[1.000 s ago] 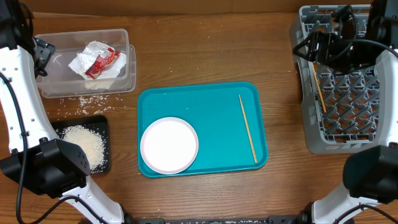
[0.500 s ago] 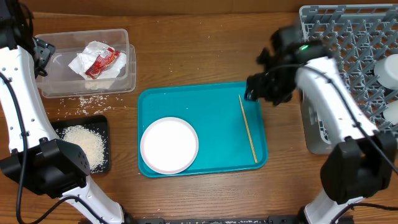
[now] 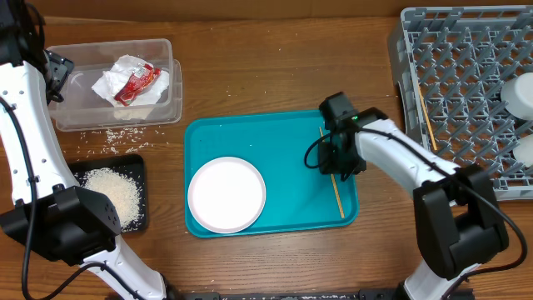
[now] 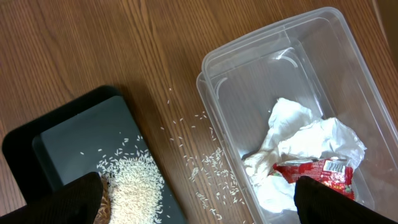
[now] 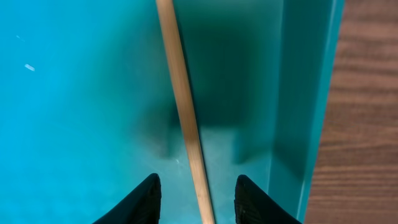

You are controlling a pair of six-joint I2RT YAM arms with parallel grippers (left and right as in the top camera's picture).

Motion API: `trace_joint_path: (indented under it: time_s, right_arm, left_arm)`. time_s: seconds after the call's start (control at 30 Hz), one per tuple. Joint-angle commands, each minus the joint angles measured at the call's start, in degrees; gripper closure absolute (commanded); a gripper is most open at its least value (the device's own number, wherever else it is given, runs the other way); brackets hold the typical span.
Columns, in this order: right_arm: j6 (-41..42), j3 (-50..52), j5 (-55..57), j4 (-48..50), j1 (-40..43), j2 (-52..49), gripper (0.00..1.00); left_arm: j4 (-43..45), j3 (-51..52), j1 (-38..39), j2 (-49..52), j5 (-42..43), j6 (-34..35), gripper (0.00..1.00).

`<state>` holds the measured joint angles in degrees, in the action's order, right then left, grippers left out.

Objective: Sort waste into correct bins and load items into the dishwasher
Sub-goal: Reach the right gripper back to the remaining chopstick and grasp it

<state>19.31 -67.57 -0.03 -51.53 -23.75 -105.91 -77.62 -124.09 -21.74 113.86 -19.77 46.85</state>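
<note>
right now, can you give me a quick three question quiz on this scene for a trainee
1. True or false: the red wrapper lies in the black tray.
2. What lies between the right arm's jaws? A spoon, B chopstick, C straw.
3. How many chopsticks show from overhead, and where?
Key: 1 false, it lies in the clear tub. 2 B. 3 two: one on the teal tray, one in the grey rack.

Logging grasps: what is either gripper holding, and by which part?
Nothing is held. The right gripper straddles the chopstick on the teal tray without touching it; the left gripper is open and empty.
</note>
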Motion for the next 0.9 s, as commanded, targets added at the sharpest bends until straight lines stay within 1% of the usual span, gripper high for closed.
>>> trace_joint_path:
  time_s: [0.0,0.17,0.7,0.87]
  right_arm:
    - [3.5,0.74,4.48,0.96,-1.07,0.0,0.6]
    - [4.76,0.85,4.48,1.6,-1.18,-0.59,0.66]
    - [5.22,5.03,2.29,4.9,-1.4,-0.83,0.67]
    - [5.44,4.85,3.02,4.92,-1.38,-0.83,0.8]
  left_arm:
    - [0.02,0.2,0.48,-1.66,-0.94,1.16,0.0]
    - [0.02,0.2,0.48,-1.66,-0.94,1.16,0.0]
    - [0.02,0.2,0.48,-1.66,-0.96,1.16,0.0]
    - [0.02,0.2,0.48,-1.66,-0.96,1.16,0.0]
